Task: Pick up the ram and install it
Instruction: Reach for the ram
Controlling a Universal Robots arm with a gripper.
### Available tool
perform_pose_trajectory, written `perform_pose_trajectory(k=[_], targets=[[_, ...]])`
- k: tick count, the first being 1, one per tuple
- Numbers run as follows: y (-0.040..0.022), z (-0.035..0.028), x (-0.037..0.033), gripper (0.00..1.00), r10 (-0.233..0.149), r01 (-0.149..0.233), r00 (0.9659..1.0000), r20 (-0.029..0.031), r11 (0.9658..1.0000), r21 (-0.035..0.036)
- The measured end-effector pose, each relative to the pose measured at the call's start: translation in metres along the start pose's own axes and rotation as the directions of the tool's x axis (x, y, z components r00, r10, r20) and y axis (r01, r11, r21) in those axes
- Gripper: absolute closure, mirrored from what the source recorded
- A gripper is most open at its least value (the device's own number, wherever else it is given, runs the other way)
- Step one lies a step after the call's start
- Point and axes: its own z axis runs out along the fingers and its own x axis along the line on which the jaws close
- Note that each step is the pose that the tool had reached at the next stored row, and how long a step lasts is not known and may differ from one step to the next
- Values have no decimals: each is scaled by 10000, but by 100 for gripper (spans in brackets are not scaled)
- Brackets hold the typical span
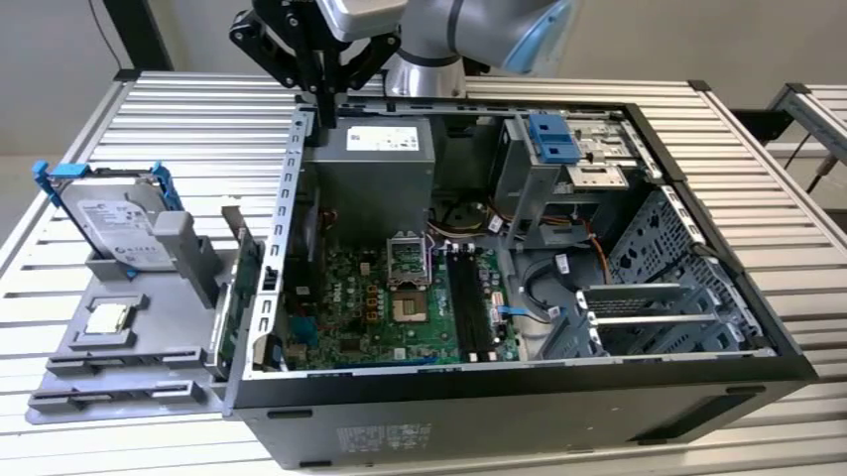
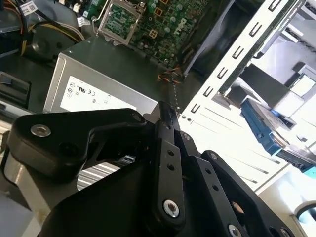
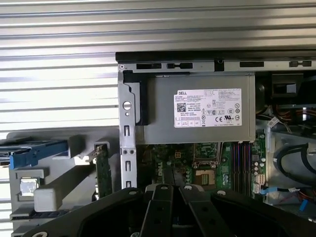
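**A:** One gripper (image 1: 317,96) hangs over the back corner of the open computer case (image 1: 530,375). Its jaws are pressed right together with nothing between them.

**B:** Agreed. In the second wrist view the black fingers (image 2: 168,148) run up to a single tip, empty-handed. They touch nothing, and the grey power supply (image 2: 94,94) lies beneath them.

**A:** And the ram?

**B:** Outside the case. The exterior view has it best. The ram (image 3: 102,170) sits in the long, low slots at the front of the grey holder (image 3: 76,148).

**A:** The exterior view gives it as a dark, narrow blade. It lies low at the holder's front on the exterior view's left, well apart from the gripper.

**B:** That holder also carries the hard drive (image 1: 126,223) in blue brackets and a small square processor chip (image 1: 106,317).

**A:** The exterior view takes in much of the slatted table (image 1: 198,109) and the motherboard (image 1: 384,312). Its long memory slots (image 1: 466,293) sit beside the processor socket.

**B:** The second wrist view looks the other way, past the fingertips, to a blue bracket beyond the case wall.
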Motion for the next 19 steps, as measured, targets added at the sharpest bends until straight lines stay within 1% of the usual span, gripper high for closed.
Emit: perform_pose_trajectory(k=[8, 14, 16, 19], targets=[[-11, -5, 196, 100, -1, 1, 10000, -1, 10000, 0], [-20, -12, 372, 100, 0, 0, 10000, -23, 10000, 2], [-22, -13, 409, 100, 1, -1, 10000, -34, 10000, 2], [-24, -14, 442, 100, 2, -2, 10000, -53, 10000, 3]])
